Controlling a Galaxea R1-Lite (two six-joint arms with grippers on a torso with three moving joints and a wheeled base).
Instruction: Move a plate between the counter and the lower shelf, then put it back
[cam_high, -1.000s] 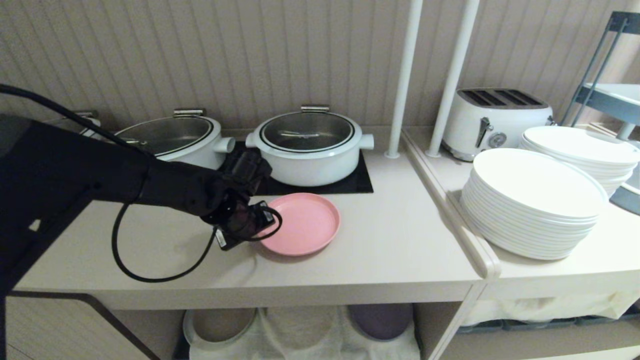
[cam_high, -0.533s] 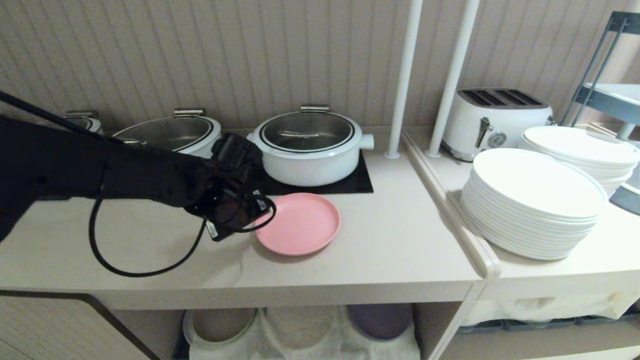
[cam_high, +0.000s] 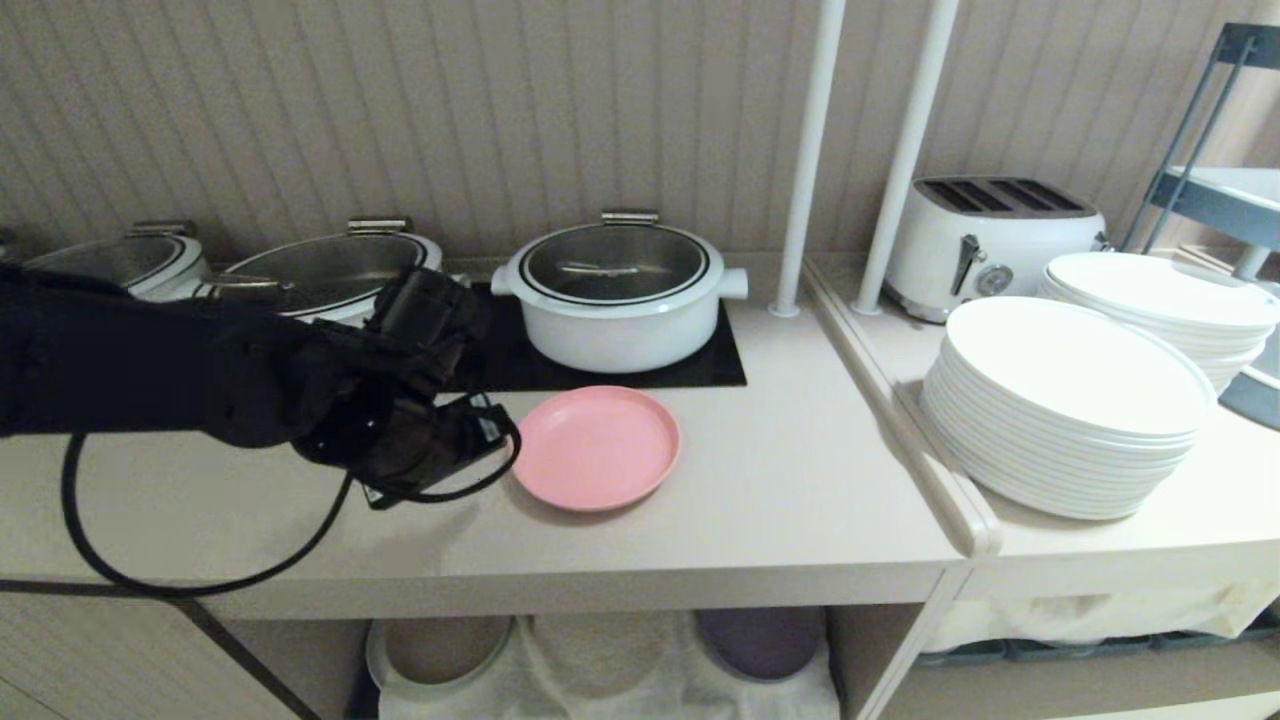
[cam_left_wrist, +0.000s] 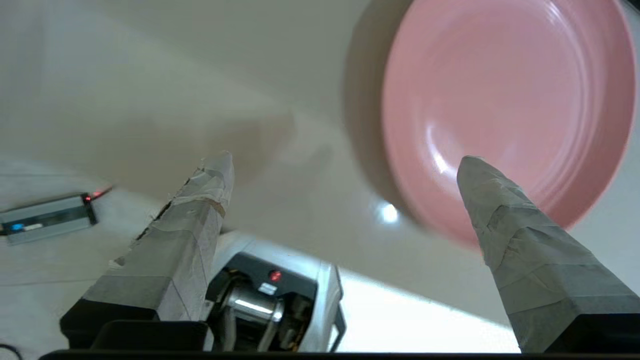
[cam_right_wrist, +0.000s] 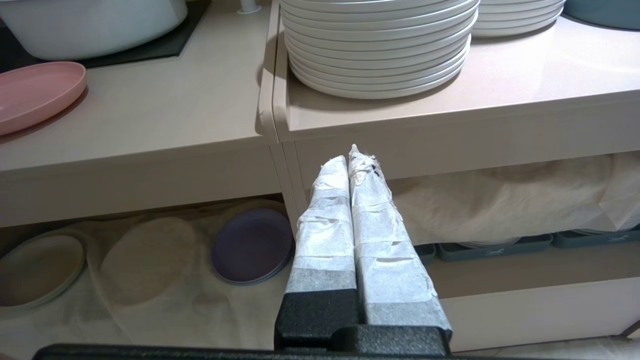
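The pink plate (cam_high: 597, 448) lies flat on the counter (cam_high: 780, 500), just in front of the black hob panel (cam_high: 700, 368). My left arm (cam_high: 380, 420) reaches in from the left and ends beside the plate's left rim. In the left wrist view, the left gripper (cam_left_wrist: 344, 159) is wide open and empty, with one fingertip (cam_left_wrist: 480, 180) over the plate (cam_left_wrist: 505, 100) and the other over bare counter. My right gripper (cam_right_wrist: 350, 156) is shut and empty, parked low in front of the cabinet divider. The lower shelf (cam_high: 600, 660) shows its white cloth below the counter.
Two white pots (cam_high: 620, 290) (cam_high: 340, 275) stand behind the plate. A purple plate (cam_right_wrist: 251, 246) and a beige plate (cam_right_wrist: 35, 270) lie on the shelf cloth. Stacked white plates (cam_high: 1070, 400), a toaster (cam_high: 990, 240) and two white poles (cam_high: 805, 160) fill the right side ledge.
My left arm has drawn back to the left, away from the pink plate, and its jaws have opened wider. The plate has stayed where it was on the counter.
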